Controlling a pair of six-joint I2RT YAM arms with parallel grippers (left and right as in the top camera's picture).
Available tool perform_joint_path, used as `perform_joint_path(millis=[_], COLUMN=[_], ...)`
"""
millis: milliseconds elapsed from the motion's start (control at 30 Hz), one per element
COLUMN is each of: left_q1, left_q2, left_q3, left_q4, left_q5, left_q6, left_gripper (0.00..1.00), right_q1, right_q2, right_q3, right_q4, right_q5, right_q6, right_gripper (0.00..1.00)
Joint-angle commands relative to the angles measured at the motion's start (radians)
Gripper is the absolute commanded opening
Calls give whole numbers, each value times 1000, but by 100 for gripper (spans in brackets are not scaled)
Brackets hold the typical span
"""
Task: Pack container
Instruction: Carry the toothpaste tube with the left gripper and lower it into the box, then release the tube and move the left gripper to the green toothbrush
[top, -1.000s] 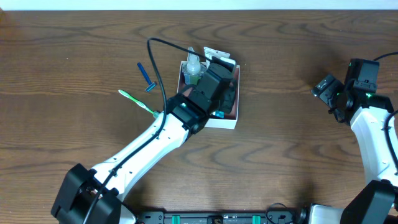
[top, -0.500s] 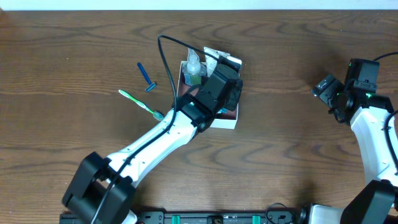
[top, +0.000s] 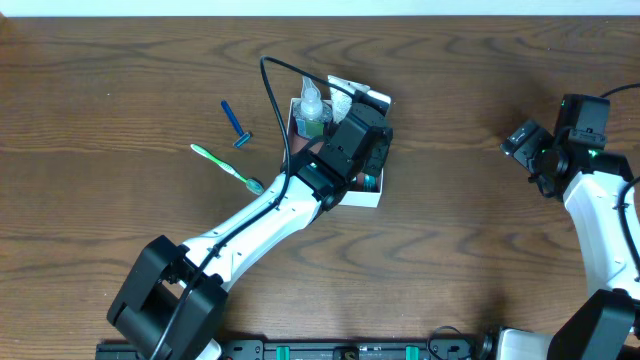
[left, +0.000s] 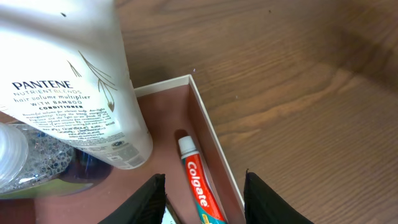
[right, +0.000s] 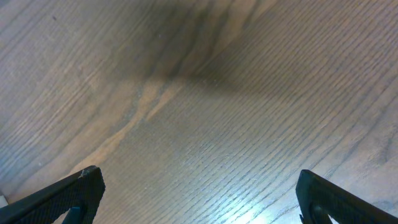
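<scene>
Wood-grain surface (top: 480, 120). Container (left: 208, 127) sits directly under left end effector (left: 204, 186), jaws spread, empty. Colgate tube (left: 194, 167) lies flat along the wall beneath it, prob. to spare floor space. Pantene bottle (left: 68, 81) up-left. Right end effector (right: 199, 193) wide apart, empty, well away from container.

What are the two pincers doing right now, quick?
Left pincer: open, holding nothing, above the toothpaste in the box.
Right pincer: wide open, holding nothing, over the table.
</scene>
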Motion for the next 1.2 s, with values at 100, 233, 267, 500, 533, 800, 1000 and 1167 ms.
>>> perform_joint_path(millis=[100, 233, 267, 500, 533, 800, 1000, 1167], left_q1=[-2, 0, 1, 44, 59, 294, 378, 398], left_q2=[-52, -188, -224, -406, -410, -360, -225, -96], left_q3=[18, 18, 18, 18, 18, 11, 11, 11], left_q4=[-11, -111, -149, -418, -446, -562, -489, -459], left_q5=[-11, -21, -41, -232, -255, -325, -326, -327], left_q6=[10, 10, 10, -21, -48, -486, -545, -620], left_gripper=[43, 43, 43, 43, 43, 51, 51, 51], right_q1=[-7, -7, -7, -7, -7, -8, -7, -8], right_q2=[3, 3, 3, 3, 3, 3, 3, 3], right_q3=[2, 2, 2, 2, 2, 2, 2, 2], right_q4=[-1, -1, -1, -1, -1, -1, -1, -1], right_q5=[6, 6, 6, 6, 6, 6, 6, 6], right_q6=[10, 10, 10, 10, 10, 10, 10, 10], right_gripper=[99, 99, 99, 99, 99, 99, 99, 99])
